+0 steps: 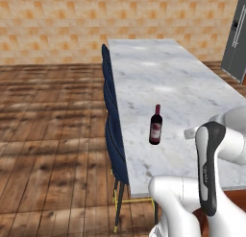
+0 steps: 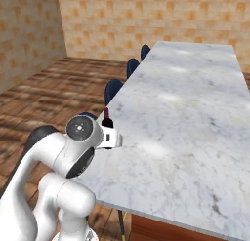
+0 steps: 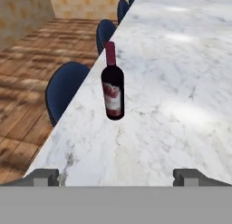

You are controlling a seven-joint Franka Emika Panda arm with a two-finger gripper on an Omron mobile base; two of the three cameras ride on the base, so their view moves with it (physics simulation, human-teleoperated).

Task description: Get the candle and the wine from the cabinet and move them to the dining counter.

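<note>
A floor [image 1: 48,135] of reddish-brown wooden planks is stretching across the room, crossed by bands of light and shadow. Walls [image 1: 53,25] tiled in a mottled orange and tan pattern are closing off the far side and one flank. Dark blue chairs [image 1: 113,130] are standing in a row, tucked against the long edge of the marble surface. A grey, metallic-looking refrigerator [image 1: 235,44] is showing at the far corner.

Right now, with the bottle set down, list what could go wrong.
1. The wine bottle stands upright near the counter's chair-side edge; a bump from the arm could tip it toward the chairs.
2. The open gripper is aimed at the bottle with nothing between the fingers; moving forward might knock it over.
</note>
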